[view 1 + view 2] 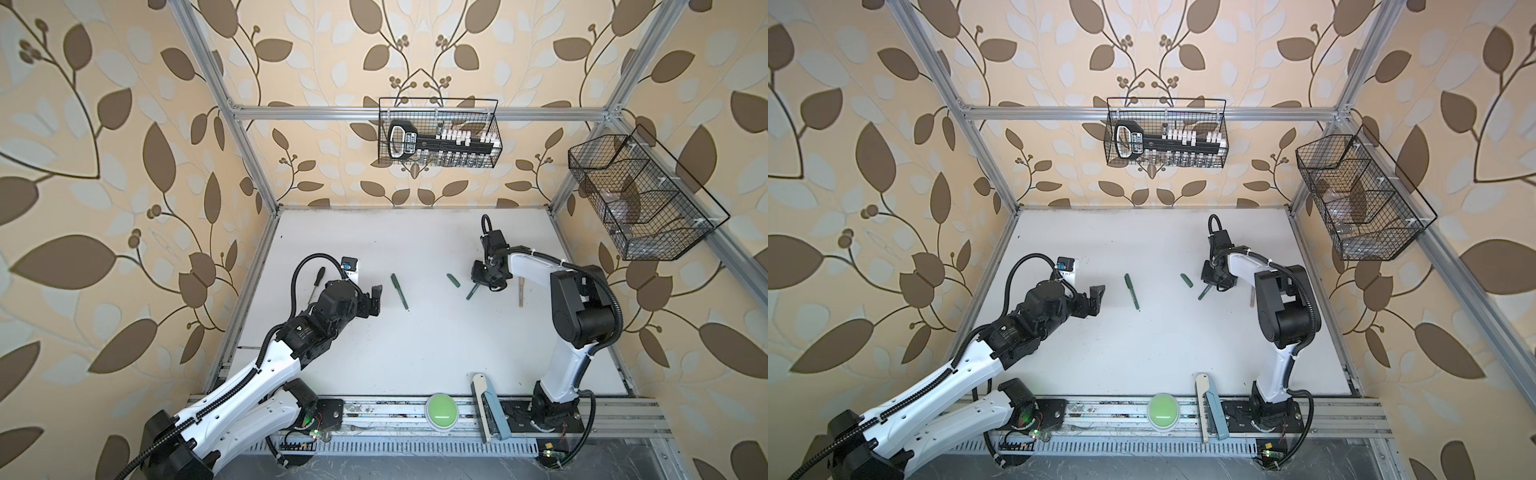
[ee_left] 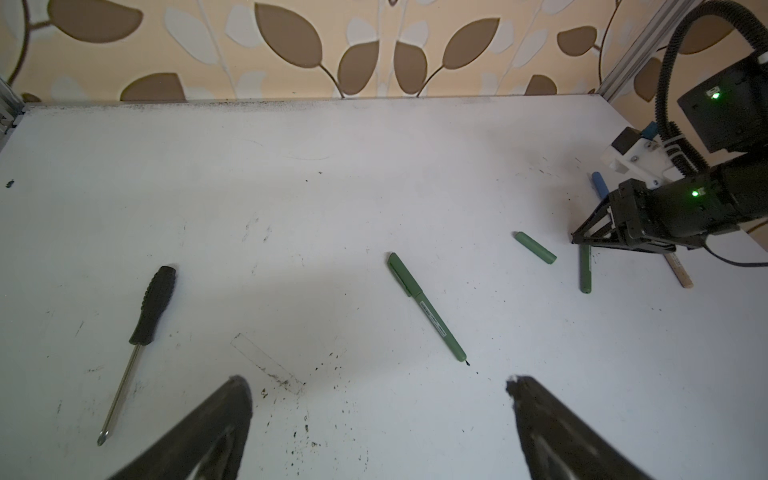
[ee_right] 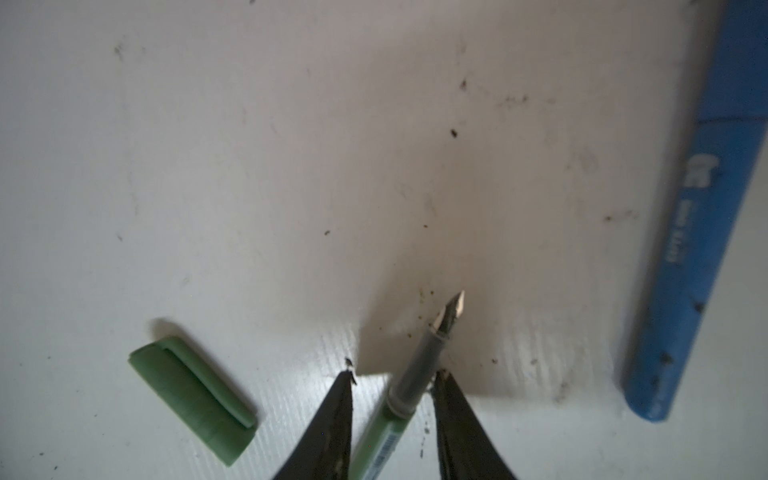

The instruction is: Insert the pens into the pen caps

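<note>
Between the slightly parted fingers of my right gripper lies a green pen with a bare metal nib, flat on the table. One finger touches its grey neck; a small gap shows at the other. A loose green pen cap lies beside it, also seen in a top view. A blue pen lies just beyond, and a beige pen lies under the right arm. Another green pen has a clipped cap on its nib end and its rear end bare. It lies ahead of my open, empty left gripper.
A black-handled screwdriver lies at the left of the white table. A green button and a flat tool sit at the front rail. Wire baskets hang on the back wall and the right wall.
</note>
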### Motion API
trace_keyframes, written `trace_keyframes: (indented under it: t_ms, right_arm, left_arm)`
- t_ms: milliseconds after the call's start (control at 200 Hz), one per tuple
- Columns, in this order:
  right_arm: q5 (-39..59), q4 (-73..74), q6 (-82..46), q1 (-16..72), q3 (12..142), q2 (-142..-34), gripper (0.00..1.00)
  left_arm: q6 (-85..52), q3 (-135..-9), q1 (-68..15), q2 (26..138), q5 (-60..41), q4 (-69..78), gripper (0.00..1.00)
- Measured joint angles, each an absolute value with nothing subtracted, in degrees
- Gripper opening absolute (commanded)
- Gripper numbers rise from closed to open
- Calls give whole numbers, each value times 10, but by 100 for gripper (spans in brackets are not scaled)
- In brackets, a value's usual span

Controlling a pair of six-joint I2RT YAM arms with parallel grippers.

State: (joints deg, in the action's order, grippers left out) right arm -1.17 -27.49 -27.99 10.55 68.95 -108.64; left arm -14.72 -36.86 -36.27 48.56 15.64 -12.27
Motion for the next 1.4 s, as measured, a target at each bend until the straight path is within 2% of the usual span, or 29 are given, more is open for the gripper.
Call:
trace_keyframes:
  t_ms: [215,335,660,930,1145,1400]
  right_arm:
    - [-11,-272,-276,105,703,-1099,24]
    - [-12,-270,-268,104,707,-1103,15]
    - [7,-249,-254,103,693,-1092,6]
    - [89,-160,-254,117,573,-929,4]
    - [145,-57,-283,146,495,-781,4]
    - [182,19,-328,197,455,-721,4]
  left_arm:
    - [-147,-369,-363,486,155,-123,99]
    - [-148,-364,-363,486,146,-111,99]
    - [-155,-350,-363,538,41,-33,99]
    - [-200,-347,-363,687,-88,116,99]
    - [-219,-402,-368,806,-181,178,99]
    - [-224,-465,-398,859,-236,215,97]
